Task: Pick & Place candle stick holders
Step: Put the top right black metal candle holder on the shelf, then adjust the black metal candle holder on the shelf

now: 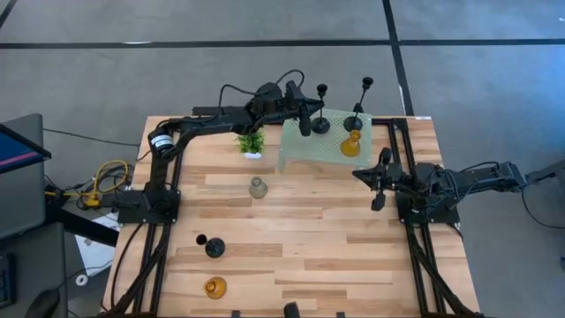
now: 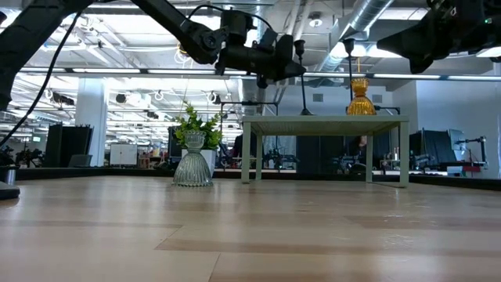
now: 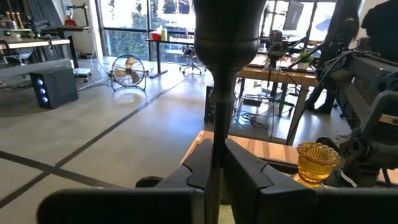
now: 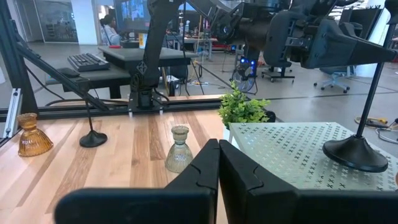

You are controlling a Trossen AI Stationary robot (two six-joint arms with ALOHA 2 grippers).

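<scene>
Over the pale green mesh stand (image 1: 318,146) at the far side of the table (image 1: 300,256), the left gripper (image 1: 306,122) is clamped on the thin stem of a black holder (image 1: 321,110), which stands upright, long axis vertical, cup up, its base on or just above the mesh; I cannot tell which. Beside it on the stand are a second black holder (image 1: 357,110) and an amber glass holder (image 1: 351,144), both upright. By my count about half the job is done. Left on the bare wood are the clear-grey glass holder (image 1: 258,187) near the potted plant (image 1: 252,141), a third black holder (image 1: 213,246), and another amber holder (image 1: 214,286). The right gripper (image 1: 380,187) waits beside the stand, fingers together and empty.
</scene>
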